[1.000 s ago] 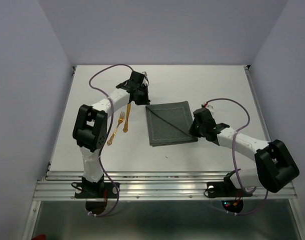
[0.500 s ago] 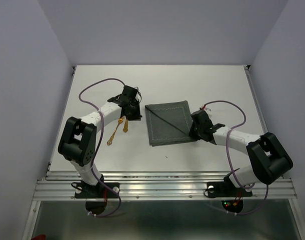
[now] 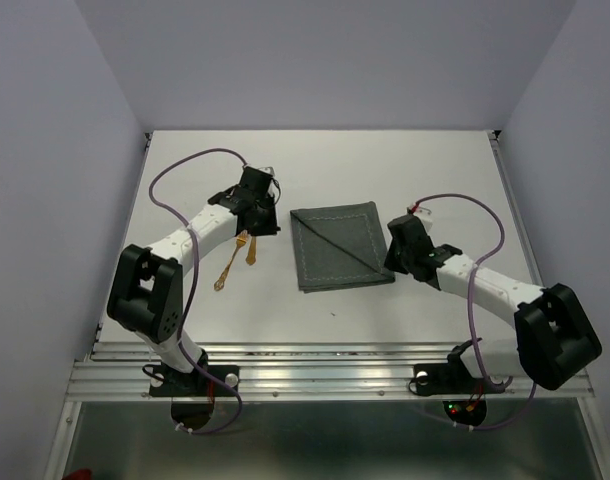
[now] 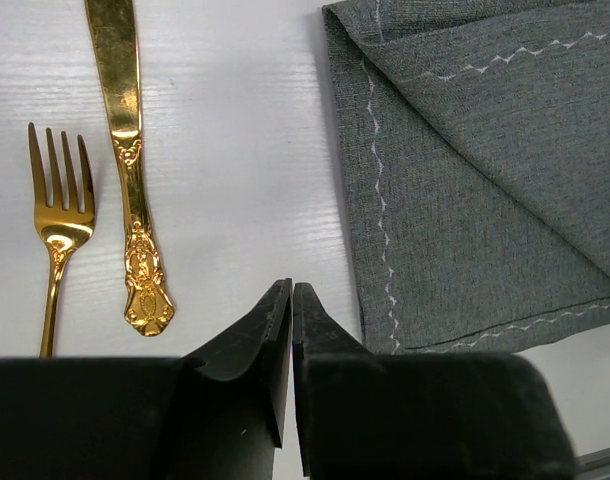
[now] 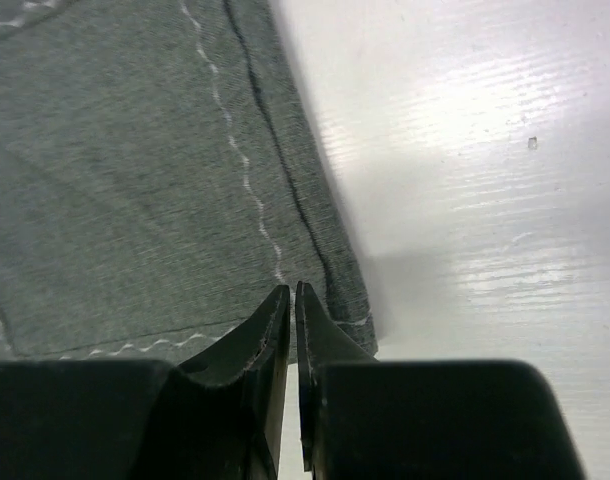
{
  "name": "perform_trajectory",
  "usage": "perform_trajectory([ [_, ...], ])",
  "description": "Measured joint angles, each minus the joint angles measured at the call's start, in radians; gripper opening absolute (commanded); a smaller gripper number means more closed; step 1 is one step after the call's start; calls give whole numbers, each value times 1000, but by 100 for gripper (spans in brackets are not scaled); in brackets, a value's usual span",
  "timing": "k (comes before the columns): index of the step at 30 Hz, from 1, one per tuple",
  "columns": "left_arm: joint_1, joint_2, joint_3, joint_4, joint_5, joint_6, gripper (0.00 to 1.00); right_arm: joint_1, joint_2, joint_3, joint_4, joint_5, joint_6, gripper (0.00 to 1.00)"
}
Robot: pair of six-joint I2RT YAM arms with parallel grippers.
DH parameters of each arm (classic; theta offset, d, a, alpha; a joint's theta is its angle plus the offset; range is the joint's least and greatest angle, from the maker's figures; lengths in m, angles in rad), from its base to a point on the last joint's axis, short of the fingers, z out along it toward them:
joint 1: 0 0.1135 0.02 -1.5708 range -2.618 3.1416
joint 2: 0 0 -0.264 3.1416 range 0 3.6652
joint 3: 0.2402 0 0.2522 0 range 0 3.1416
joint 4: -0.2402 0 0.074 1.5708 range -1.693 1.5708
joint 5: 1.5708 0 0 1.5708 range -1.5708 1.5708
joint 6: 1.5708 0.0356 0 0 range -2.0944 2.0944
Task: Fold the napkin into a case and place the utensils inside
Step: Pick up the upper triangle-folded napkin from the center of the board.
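The gold fork [image 4: 57, 225] and knife [image 4: 125, 150] lie side by side, lengthwise near-to-far, with tines and blade pointing far. Over them hovers the left gripper [image 4: 291, 290], jaws nearly together, empty. The folded napkin [image 3: 340, 245] lies between the arms, its diagonal crease running far-left to near-right. The right gripper [image 5: 291, 292], over the napkin's right edge, is likewise pinched and empty.

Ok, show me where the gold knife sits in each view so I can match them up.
Top external: knife left of centre, between the fork and the napkin.
Left wrist: knife upper left, running top to bottom, fork to its left.
Right wrist: not in it.
Shared landmark: the napkin's pale stitched hem, right side in left wrist, left side in right wrist.
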Motion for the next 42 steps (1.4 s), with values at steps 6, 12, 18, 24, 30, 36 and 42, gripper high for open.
perform_trajectory([
  [6, -1, -23, 0, -14, -6, 3, 17, 0, 118, 2, -29, 24, 0, 11],
  [12, -1, -69, 0, -31, -12, 10, 17, 2, 166, 3, -3, 0, 0, 9],
  [18, -5, -97, 0, -32, -13, 12, 17, 109, 166, -16, 54, -43, 60, 9],
  [24, -48, -96, 2, -39, -42, 28, 31, 246, 203, 20, 65, -85, 118, 11],
  [30, -136, -96, 15, -54, -113, 44, 49, 255, 87, 26, 50, -43, 129, 37],
  [36, -290, -35, 53, -61, -168, 33, 50, 43, -45, 32, 38, -36, 86, 46],
  [42, -459, 108, 154, -72, -217, 18, 57, -272, -48, -3, 24, -132, 22, 48],
])
